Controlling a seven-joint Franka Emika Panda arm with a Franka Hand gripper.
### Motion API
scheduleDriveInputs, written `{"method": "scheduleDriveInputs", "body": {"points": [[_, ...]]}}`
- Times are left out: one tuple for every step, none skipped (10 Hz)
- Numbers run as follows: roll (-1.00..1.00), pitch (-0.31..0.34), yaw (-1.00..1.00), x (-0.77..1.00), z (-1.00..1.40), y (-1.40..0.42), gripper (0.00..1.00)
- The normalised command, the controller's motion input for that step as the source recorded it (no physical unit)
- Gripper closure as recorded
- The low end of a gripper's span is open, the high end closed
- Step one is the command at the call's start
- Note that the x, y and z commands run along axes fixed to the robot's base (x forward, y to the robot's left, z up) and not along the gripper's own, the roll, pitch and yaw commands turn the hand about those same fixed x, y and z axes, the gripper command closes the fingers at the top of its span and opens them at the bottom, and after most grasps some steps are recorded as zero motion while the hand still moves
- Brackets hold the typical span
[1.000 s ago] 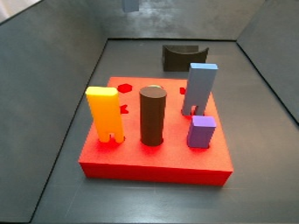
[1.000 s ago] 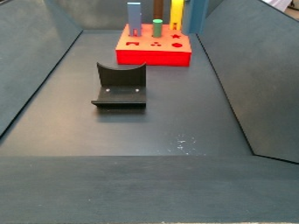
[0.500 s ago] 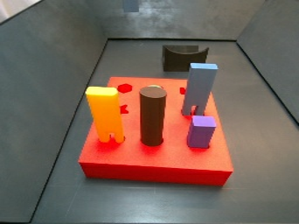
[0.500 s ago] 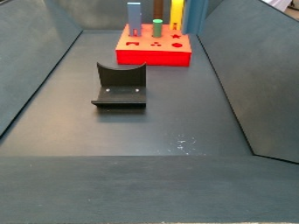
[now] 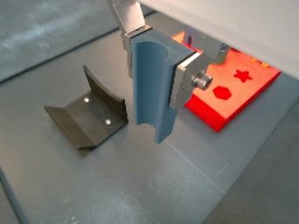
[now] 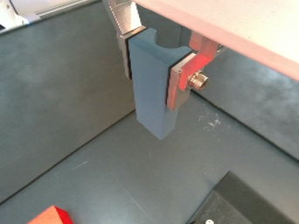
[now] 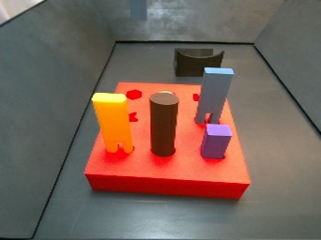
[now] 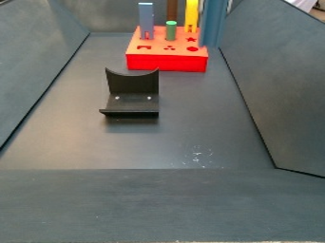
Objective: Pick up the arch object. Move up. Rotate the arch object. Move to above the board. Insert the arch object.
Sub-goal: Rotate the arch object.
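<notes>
— So, what has changed in the last second?

— Very little that you can see. In both side views the floor (image 8: 140,142), the pegs and the fixture (image 8: 129,93) sit just as they did. Only the held block (image 7: 157,9) at the top edge of both side views reaches lower than before, and it is clear enough to name.

— Where is the gripper, then?

— Look at both wrist views. The gripper (image 5: 158,74) hangs well above the floor, over the strip between the fixture (image 5: 84,114) and the board (image 5: 239,87). Its silver fingers (image 5: 190,74) are clamped on a slate-grey block with a curved cut at its upper end. I take that block for the arch object (image 5: 152,87). It hangs upright and clear of everything below.

— And what does that mean for the task?

— The pick-up looks done and the fixture stands empty. You are probably just past the turn. The move over the board and the insertion are still ahead.

— Count things for me, left to right.

— On the board (image 7: 163,173) in a side view:
- one yellow peg (image 7: 112,122)
- one dark cylinder (image 7: 163,122)
- one green cylinder
- one tall blue block (image 7: 217,94)
- one short purple block (image 7: 216,141)

That makes five pieces standing. Beyond them there is one board, one fixture, one gripper and one arch object. I cannot count the open holes reliably.
</notes>
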Motion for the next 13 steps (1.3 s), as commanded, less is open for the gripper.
{"method": "scheduleDriveInputs", "body": {"points": [[0.0,0.013,-0.08,0.02,-1.0,0.0,1.0],[0.0,-0.027,-0.07,0.01,-1.0,0.01,1.0],[0.0,-0.035,-0.06,0.02,-1.0,0.01,1.0],[0.0,-0.033,-0.06,0.02,-1.0,0.01,1.0],[0.01,-0.029,-0.05,0.02,-1.0,0.01,1.0],[0.01,-0.026,-0.04,0.02,-1.0,0.01,1.0],[0.01,-0.03,-0.04,0.03,-1.0,0.02,1.0],[0.01,-0.034,-0.04,0.03,-1.0,0.02,1.0],[0.02,-0.034,-0.03,0.03,-1.0,0.03,1.0],[0.02,-0.034,-0.03,0.03,-0.81,0.02,1.0],[0.03,-0.035,-0.03,0.03,-0.67,0.02,1.0],[0.03,-0.03,-0.03,0.02,-0.53,0.02,1.0],[0.04,-0.026,-0.03,0.03,-0.39,0.02,1.0]]}}
